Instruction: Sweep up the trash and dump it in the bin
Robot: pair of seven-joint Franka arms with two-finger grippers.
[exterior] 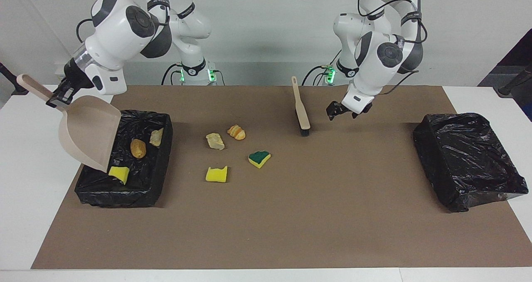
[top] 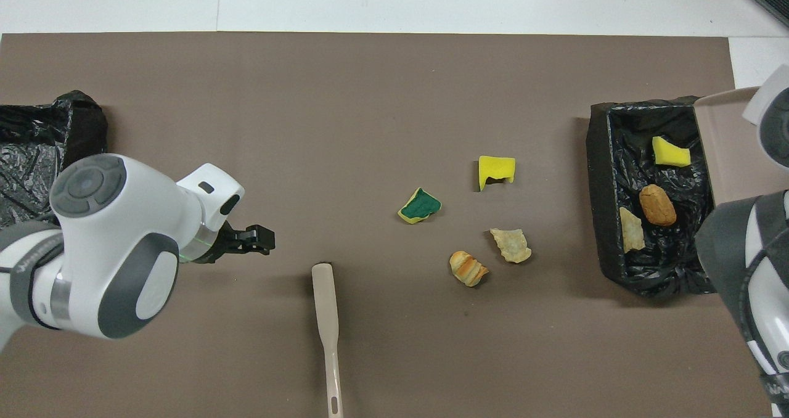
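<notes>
Seven scraps of trash show: three yellow sponge bits, one green-topped [exterior: 259,158], one plain on the desk [exterior: 216,174], one binned [exterior: 119,173]; and four tan-orange bread-like lumps [exterior: 236,132]. Two black-lined rectangular bins [exterior: 160,169], one beige plastic dustpan [exterior: 89,134], one beige long-handled brush [exterior: 301,109].

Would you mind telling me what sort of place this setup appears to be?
Probably a robotics lab workbench: two white arms stand at a white table covered by a brown mat, with black-lined bins and staged sponge and bread scraps.
</notes>
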